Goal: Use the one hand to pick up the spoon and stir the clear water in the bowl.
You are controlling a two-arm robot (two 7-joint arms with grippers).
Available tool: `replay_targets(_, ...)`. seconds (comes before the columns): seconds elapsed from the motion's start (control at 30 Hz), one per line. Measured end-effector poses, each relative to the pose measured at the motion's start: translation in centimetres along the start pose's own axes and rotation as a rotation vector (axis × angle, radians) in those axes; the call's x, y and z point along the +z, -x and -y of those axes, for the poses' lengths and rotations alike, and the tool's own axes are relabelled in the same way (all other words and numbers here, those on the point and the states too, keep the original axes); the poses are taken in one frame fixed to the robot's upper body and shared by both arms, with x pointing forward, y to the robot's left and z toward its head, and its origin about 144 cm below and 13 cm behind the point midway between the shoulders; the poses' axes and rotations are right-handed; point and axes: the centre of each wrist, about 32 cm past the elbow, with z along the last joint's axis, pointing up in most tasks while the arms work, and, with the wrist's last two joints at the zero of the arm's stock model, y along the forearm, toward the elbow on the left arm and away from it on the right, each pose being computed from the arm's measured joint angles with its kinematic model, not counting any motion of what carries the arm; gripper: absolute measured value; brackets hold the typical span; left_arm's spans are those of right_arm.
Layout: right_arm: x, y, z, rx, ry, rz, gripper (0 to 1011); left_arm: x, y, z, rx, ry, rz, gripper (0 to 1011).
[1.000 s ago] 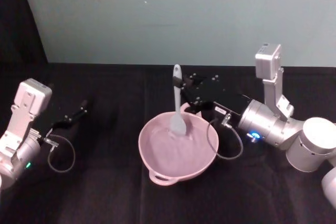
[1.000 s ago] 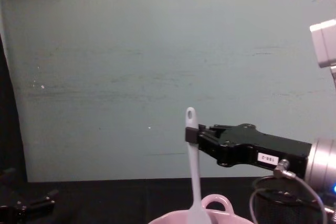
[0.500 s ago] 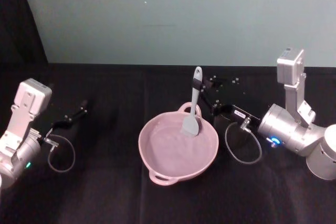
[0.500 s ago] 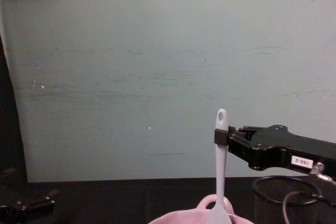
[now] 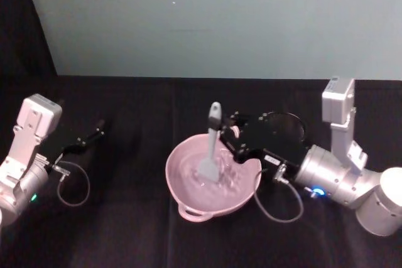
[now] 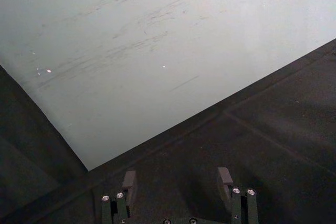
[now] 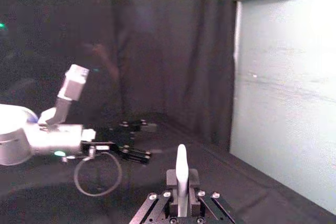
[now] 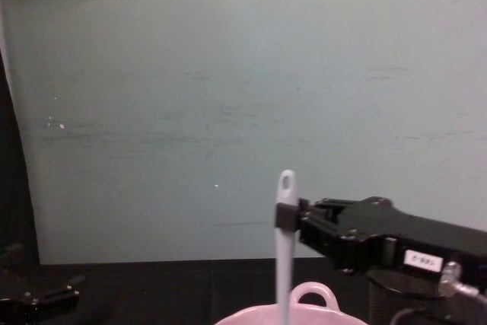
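The pale pink bowl (image 5: 178, 184) sits at the table's middle with rippled water in it; its loop handle (image 8: 313, 294) rises at the chest view's bottom edge. The white spoon (image 5: 210, 149) stands nearly upright, its blade dipped in the water left of the bowl's centre. My right gripper (image 5: 221, 134) reaches in from the right and is shut on the spoon's upper handle (image 8: 285, 222). In the right wrist view the handle end (image 7: 181, 165) sticks up between the shut fingers. My left gripper (image 5: 93, 136) rests at the left of the table, its fingers (image 6: 128, 181) spread apart and holding nothing.
A black wire-mesh cup (image 5: 290, 122) stands behind the right gripper, to the right of the bowl. The right arm's cable (image 5: 276, 208) loops down beside the bowl. A pale green wall (image 8: 243, 97) closes the table's far side. Black cloth covers the table.
The right gripper has swung the spoon nearer within the bowl. The blade is now in the water, which ripples. The left arm has not moved.
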Motion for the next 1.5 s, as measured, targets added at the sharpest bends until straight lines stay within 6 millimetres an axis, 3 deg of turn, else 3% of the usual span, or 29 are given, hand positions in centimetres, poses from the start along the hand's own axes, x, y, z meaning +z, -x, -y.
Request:
replay_targets(0.4, -0.1, 0.6, -3.4, 0.081, -0.004, -0.003, 123, 0.0, 0.0, 0.0, 0.000, 0.000, 0.000, 1005)
replay_targets(0.77, -0.1, -1.5, -5.8, 0.052, -0.001, 0.055, 123, 0.0, 0.0, 0.0, 0.000, 0.000, 0.000, 1005)
replay_targets(0.97, 0.2, -2.6, -5.6, 0.012, 0.004, 0.080, 123, 0.0, 0.0, 0.0, 0.000, 0.000, 0.000, 1005)
replay_targets(1.2, 0.2, -3.5, -3.8, -0.047, 0.015, 0.092, 123, 0.0, 0.0, 0.0, 0.000, 0.000, 0.000, 1005)
replay_targets(1.5, 0.4, -3.1, -1.4, -0.074, 0.026, 0.085, 123, 0.0, 0.0, 0.0, 0.000, 0.000, 0.000, 1005)
